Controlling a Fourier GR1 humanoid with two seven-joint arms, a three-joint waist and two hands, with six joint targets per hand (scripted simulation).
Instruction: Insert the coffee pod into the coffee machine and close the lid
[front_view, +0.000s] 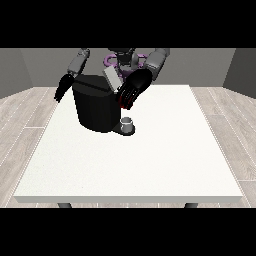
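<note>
The black coffee machine (97, 107) stands on the far left part of the white table (150, 160). Its grey lid (112, 78) is tilted up and open. A small grey cup (128, 123) sits on the machine's base at the front right. The hand at the view's right (133, 89) hovers against the machine's upper right corner, just below the lid. A thin red edge (125, 105) shows at this hand's lower side; I cannot tell if it is the coffee pod. No pod shows anywhere else. The hand at the view's left (62, 88) hangs beside the machine with straight fingers, holding nothing.
The robot's body (122, 57) is behind the machine at the table's far edge. Wooden floor surrounds the table. White tabletop stretches to the right of the machine and towards the camera.
</note>
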